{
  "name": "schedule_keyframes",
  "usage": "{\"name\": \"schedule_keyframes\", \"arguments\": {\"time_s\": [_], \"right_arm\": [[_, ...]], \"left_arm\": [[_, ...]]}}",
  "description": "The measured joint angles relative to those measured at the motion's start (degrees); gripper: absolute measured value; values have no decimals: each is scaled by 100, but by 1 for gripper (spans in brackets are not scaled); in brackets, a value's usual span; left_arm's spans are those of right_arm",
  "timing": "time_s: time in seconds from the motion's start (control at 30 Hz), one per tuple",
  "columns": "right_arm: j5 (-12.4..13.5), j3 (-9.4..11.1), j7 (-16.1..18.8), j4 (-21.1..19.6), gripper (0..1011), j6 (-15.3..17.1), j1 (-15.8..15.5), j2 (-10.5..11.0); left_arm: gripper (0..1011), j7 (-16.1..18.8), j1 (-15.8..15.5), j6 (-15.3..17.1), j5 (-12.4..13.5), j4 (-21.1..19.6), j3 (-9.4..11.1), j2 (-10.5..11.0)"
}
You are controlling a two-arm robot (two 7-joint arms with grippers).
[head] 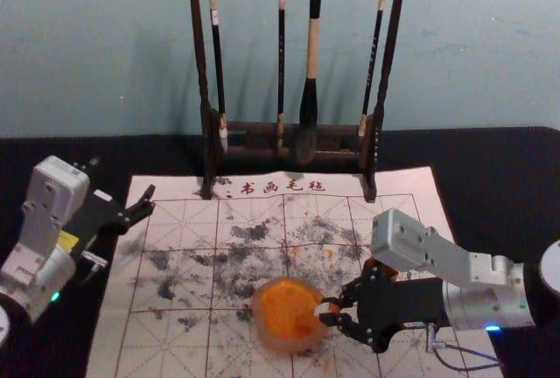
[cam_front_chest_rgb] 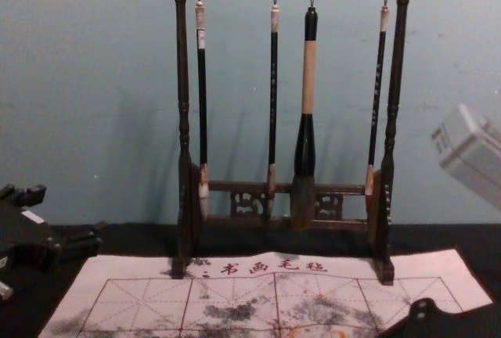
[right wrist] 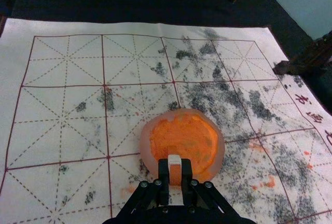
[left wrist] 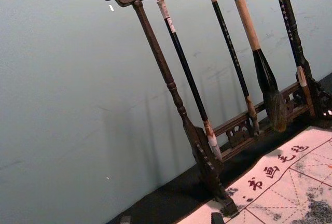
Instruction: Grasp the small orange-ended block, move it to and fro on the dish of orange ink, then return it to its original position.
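Count: one block (right wrist: 175, 173), one dish of orange ink (head: 269, 338), one mat (head: 179, 264), one rack (head: 200, 54) and four brushes hanging from it: three slim (head: 219, 72) (head: 281, 67) (head: 374, 63), one thick (head: 309, 89). Two grippers. Right gripper (head: 331, 310): at the robot's right side of the dish, reaching in over the mat, its fingers closed on the block, one to each side. Block lies directly between the fingertips, white end and orange body both visible in the right wrist view, over the edge of the dish on the robot's right. Left gripper (head: 122, 180): idle, off the mat's far-left corner, fingers spread wide, nothing between them. Obscured: part of the block is covered by the fingers; contact between block and ink cannot be determined. Mat's near edge is cut off in the head view, and the right arm covers part of the mat's right side. Chest view crops the left gripper at the left edge; a dark part at lower right there is hard to identify.
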Motion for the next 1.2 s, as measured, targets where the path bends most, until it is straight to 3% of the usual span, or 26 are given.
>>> {"name": "schedule_keyframes", "arguments": {"time_s": [0.7, 1.2], "right_arm": [[-185, -195, -71, 276, 100, 112, 258, -317], [-251, -63, -200, 309, 100, 195, 266, -299]], "left_arm": [[1001, 0, 0, 0, 0, 0, 0, 0], [1001, 0, 0, 0, 0, 0, 0, 0]]}}
